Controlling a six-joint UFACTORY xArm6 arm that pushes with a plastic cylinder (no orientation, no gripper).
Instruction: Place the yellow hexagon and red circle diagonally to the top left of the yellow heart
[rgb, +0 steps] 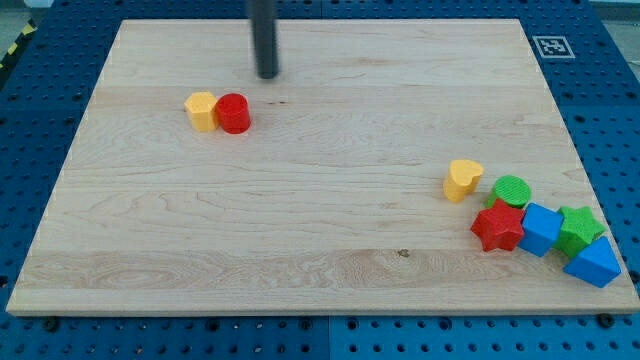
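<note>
Yellow hexagon block (201, 110) and red circular block (234, 113), light, rigid, slide easily below my tip (267, 76); no jaws exist, so push their sides.

Bright, even light across the bench (300, 200), wood grain reading clean from edge to edge. No hard glare anywhere; just a paler wash toward the view's top. Shadows are soft and short: a faint dark smudge under the red circle (234, 113) and yellow hexagon (201, 110), a thin one beneath the yellow heart (462, 179). Light looks to come from overhead, diffuse. My tip (267, 76) is blurred by motion at its end, the rod blurred too higher up where it leaves the frame. The cluster at the view's right stays crisp, colours saturated. The bench edges run straight, narrowing toward the top. Slight compression grain overall.
</note>
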